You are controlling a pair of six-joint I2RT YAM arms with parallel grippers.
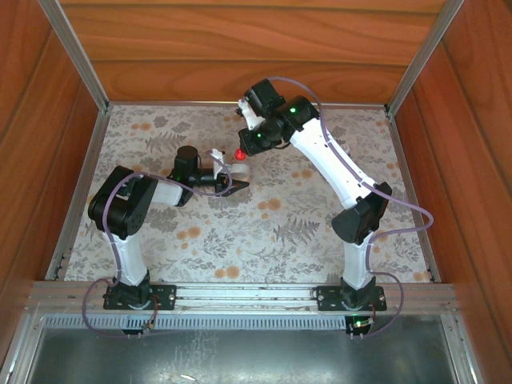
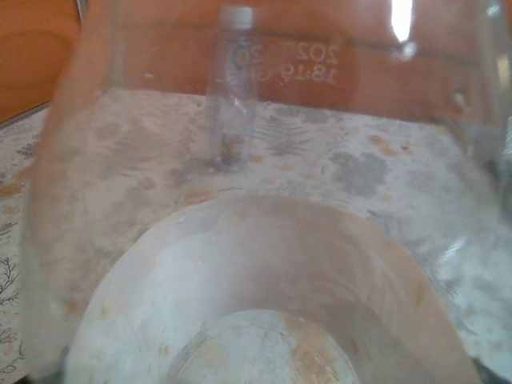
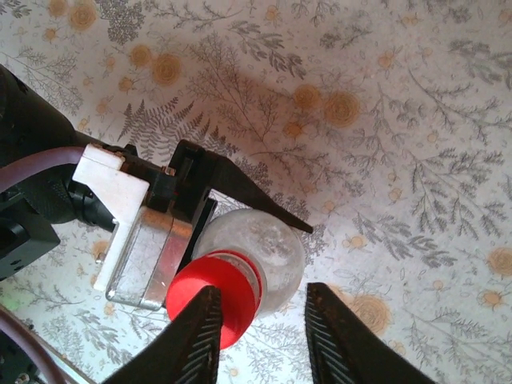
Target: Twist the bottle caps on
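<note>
My left gripper [image 1: 232, 182] is shut on a clear bottle [image 3: 276, 252] and holds it upright over the table; its black fingers [image 3: 240, 184] clasp the bottle's body. A bright red cap [image 3: 212, 296] sits on this bottle's neck, also seen from above as the red cap [image 1: 241, 154]. My right gripper [image 3: 262, 300] hangs tilted and off to one side of it, open. Its left finger lies against the cap's edge and its right finger stands apart from it. Close to the left wrist camera, the held bottle's wall [image 2: 264, 264] blurs the picture. Beyond it a second small bottle [image 2: 232, 96] stands upright with a white cap [image 2: 236, 16] on top.
The floral tablecloth [image 1: 264, 240] covers the table, and wooden walls [image 1: 240, 48] with metal posts close it in at the back and sides. The right arm [image 1: 336, 168] stretches diagonally across the right half.
</note>
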